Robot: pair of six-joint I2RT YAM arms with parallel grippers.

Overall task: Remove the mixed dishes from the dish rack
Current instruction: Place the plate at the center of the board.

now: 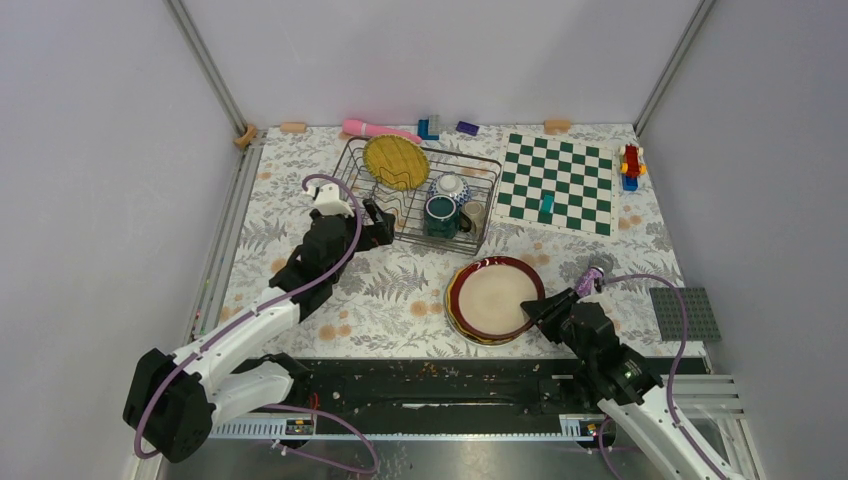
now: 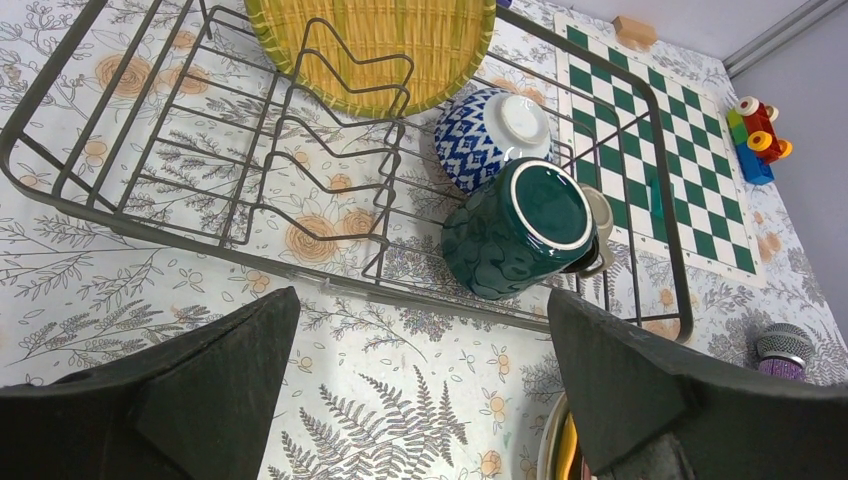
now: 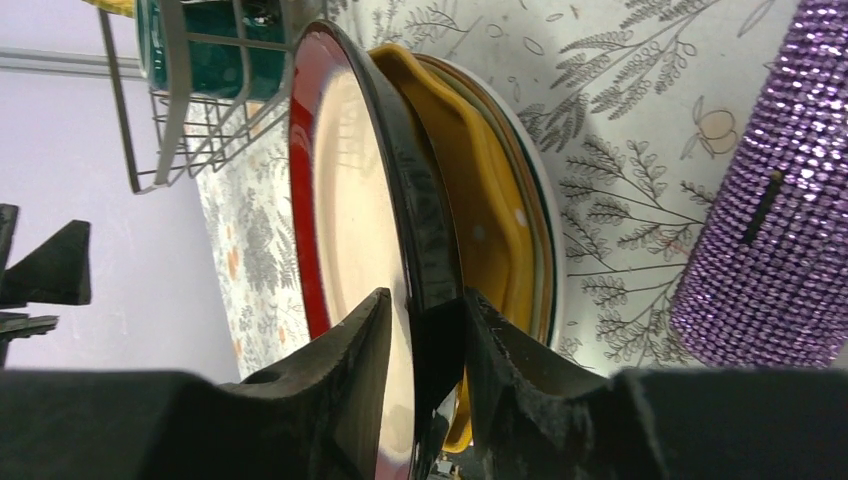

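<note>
- Purple and glittering, a cylinder (image 1: 589, 279) lies on the tabletop (image 1: 400, 290) just beside the right arm's wrist, close to the plate stack; nothing lies between the left arm and the rack.
- We see a green-and-white chessboard (image 1: 558, 183) right of the dish rack (image 1: 360, 185) with a small teal piece (image 1: 546, 207) on it, toy blocks (image 1: 630, 165) beyond it, and a grey studded baseplate (image 1: 685, 313) at the right edge.
- Floral-print cloth covers the tabletop; plain pale walls and metal frame posts close it in.
- We find the dish rack at the far middle, its long axis running left to right.
- At the rack's far left, a yellow woven-look plate (image 1: 396, 161) stands on edge among the tines.
- At its right end sit a patterned bowl (image 2: 490, 130) and a dark green mug (image 2: 520, 230), both bottom up, with a beige cup (image 1: 474, 213) just beside the mug.
- Face up on a plate stack near the front lies the cream plate with dark red rim (image 1: 495, 298), a yellow plate (image 3: 480, 200) under it.
- Our right fingers (image 3: 340, 370) pinch that red rim at its right side.
- Our left fingers (image 2: 220, 380) are spread wide, holding nothing, at the rack's near side.
</note>
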